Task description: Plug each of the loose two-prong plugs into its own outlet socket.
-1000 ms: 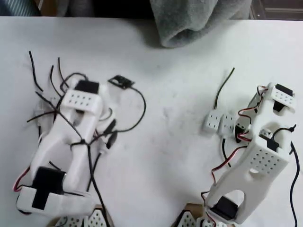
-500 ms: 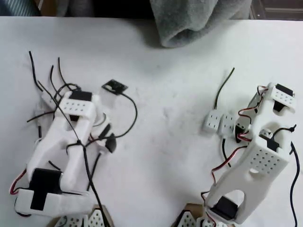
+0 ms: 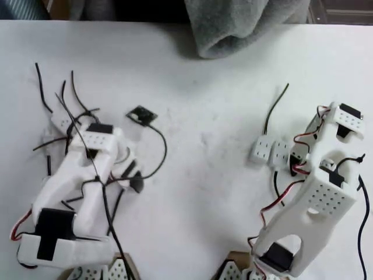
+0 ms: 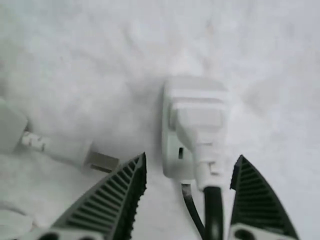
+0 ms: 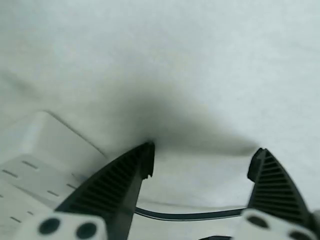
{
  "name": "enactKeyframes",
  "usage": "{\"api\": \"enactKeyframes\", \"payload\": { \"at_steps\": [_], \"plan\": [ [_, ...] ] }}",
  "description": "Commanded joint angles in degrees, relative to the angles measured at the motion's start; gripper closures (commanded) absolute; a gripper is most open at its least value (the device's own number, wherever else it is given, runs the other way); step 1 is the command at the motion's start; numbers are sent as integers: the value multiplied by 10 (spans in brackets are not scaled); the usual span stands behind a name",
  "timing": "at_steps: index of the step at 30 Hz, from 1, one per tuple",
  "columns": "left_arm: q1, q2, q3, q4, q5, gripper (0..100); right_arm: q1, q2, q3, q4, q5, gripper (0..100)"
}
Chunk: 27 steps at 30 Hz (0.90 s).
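On the tabletop (image 3: 210,87), two socket blocks (image 3: 260,149) (image 3: 280,153) sit side by side at 3 o'clock. The right claw (image 5: 205,148) is spread just beside them. The left claw (image 4: 191,160), also spread, flanks one seated plug (image 4: 200,117) in a third socket (image 4: 169,150). One loose plug (image 4: 60,147) lies flat, prongs toward that socket.

The left gripper (image 4: 191,160) and the right gripper (image 5: 205,148) each point down, jaws spread wide apart.

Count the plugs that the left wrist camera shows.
2. One corded plug sits on the socket just ahead of the open left claw; a loose plug lies on the table beside it, prongs bare. Others may lie outside this view.
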Motion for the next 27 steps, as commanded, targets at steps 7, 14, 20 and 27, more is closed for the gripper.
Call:
{"api": "enactKeyframes", "payload": {
  "at_steps": [7, 14, 20, 27],
  "plan": [
    [3, 143, -128, 47, 41, 776, 0, 6, 8, -9, 1, 683],
    [5, 250, -240, 124, 43, 913, 0, 7, 8, -9, 1, 683],
    [5, 201, -256, 127, 46, 974, 0, 7, 8, -9, 1, 683],
    [0, 89, -491, 215, 119, 968, 0, 7, 8, -9, 1, 683]
  ]
}}
